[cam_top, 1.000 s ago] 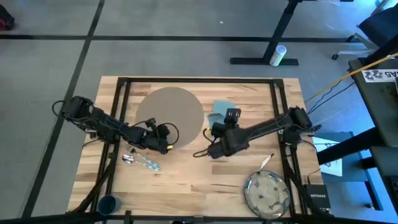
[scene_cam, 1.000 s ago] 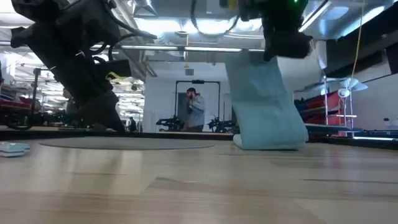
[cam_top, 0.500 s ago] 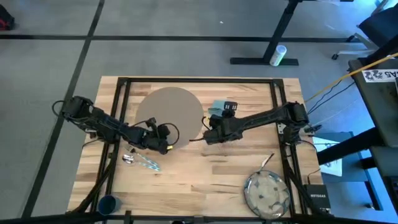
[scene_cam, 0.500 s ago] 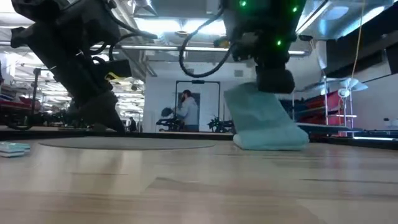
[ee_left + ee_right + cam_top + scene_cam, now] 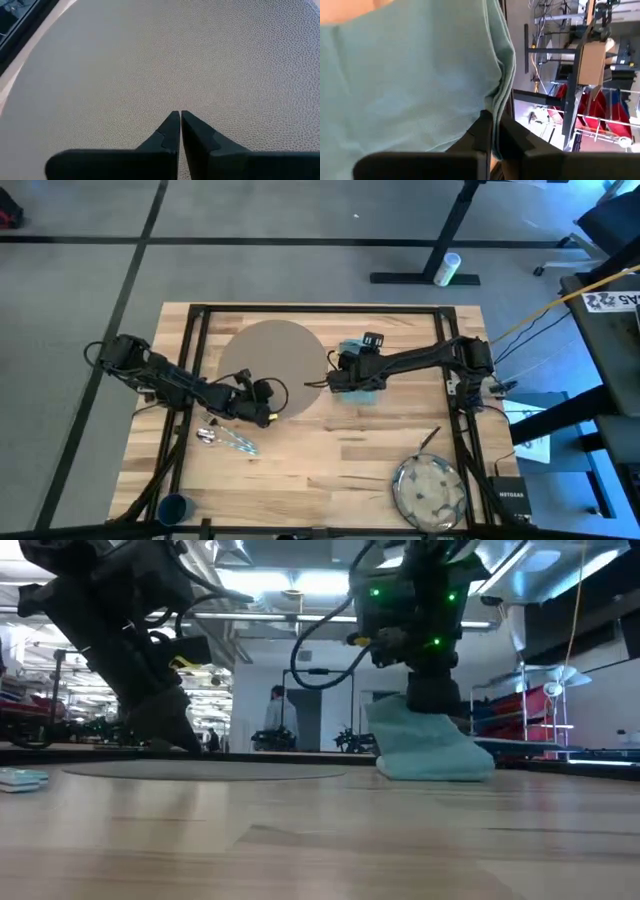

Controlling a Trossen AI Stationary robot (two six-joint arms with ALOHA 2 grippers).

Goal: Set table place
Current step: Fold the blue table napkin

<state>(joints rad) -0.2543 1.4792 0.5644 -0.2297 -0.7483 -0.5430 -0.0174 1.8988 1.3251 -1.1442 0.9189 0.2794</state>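
Right gripper (image 5: 493,131): fingers pinching the teal napkin (image 5: 360,370) edge, a grip only the wrist view shows; napkin now lowered flatter onto the table (image 5: 300,470), just beside the placemat (image 5: 272,365). Left gripper (image 5: 180,125): fingers pressed together over the placemat's near edge. Plate (image 5: 428,490) well apart, near corner.

Grey floor (image 5: 80,270) crossed by dark lines.

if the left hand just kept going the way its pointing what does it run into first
Most likely the placemat: the left hand, fingers shut, points down at its grey-brown surface, which fills the left wrist view. Nothing shows between them, though how close it is cannot be told.
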